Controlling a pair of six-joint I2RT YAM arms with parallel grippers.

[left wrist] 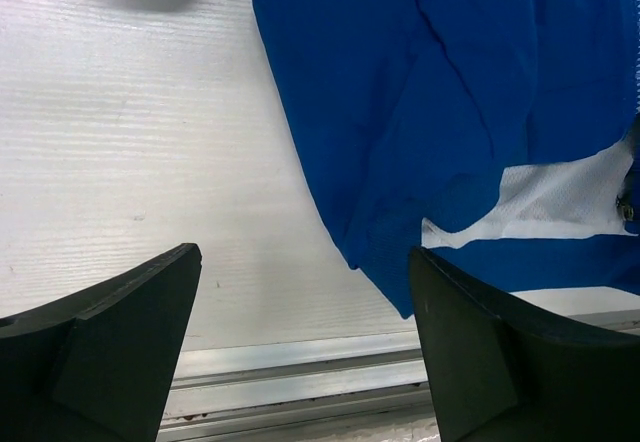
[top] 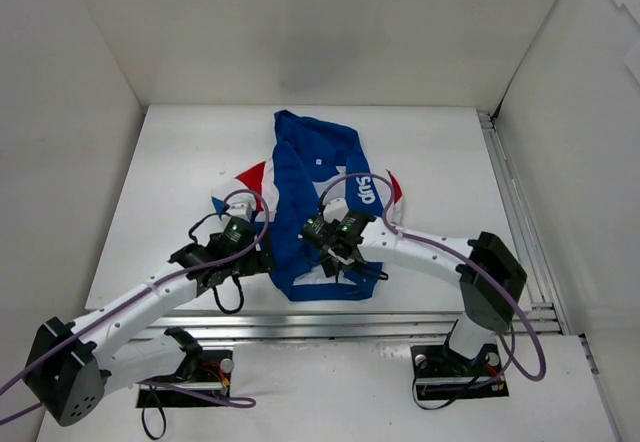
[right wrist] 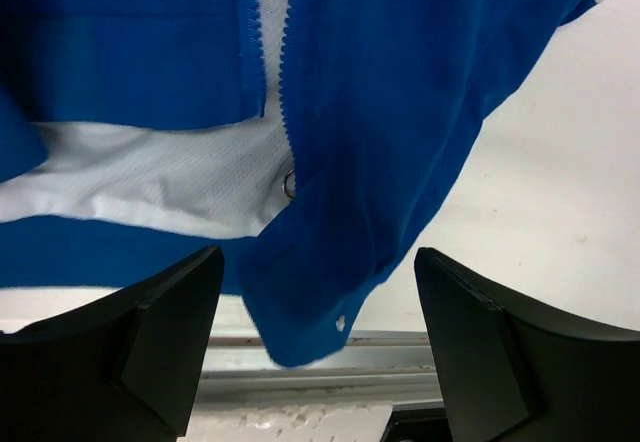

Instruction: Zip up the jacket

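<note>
The blue jacket (top: 318,197) lies crumpled in the middle of the white table, with red and white panels at its sides and white lettering on the right. My left gripper (top: 262,260) sits at its lower left edge, jaws open and holding nothing. In the left wrist view the jacket (left wrist: 450,92) has a hem corner just beside the right finger (left wrist: 470,352) of the left gripper (left wrist: 305,302). My right gripper (top: 335,260) is over the lower front, also open. Between the fingers of the right gripper (right wrist: 318,302) lies a loose fold of jacket (right wrist: 380,142); zipper teeth (right wrist: 285,72) run down to a small metal ring (right wrist: 289,183) beside white mesh lining (right wrist: 150,177).
An aluminium rail (top: 400,317) runs along the table's near edge, just below the jacket's hem and both grippers; it also shows as the rail (left wrist: 300,362) in the left wrist view. Another rail (top: 505,192) borders the right side. White walls enclose the table on three sides.
</note>
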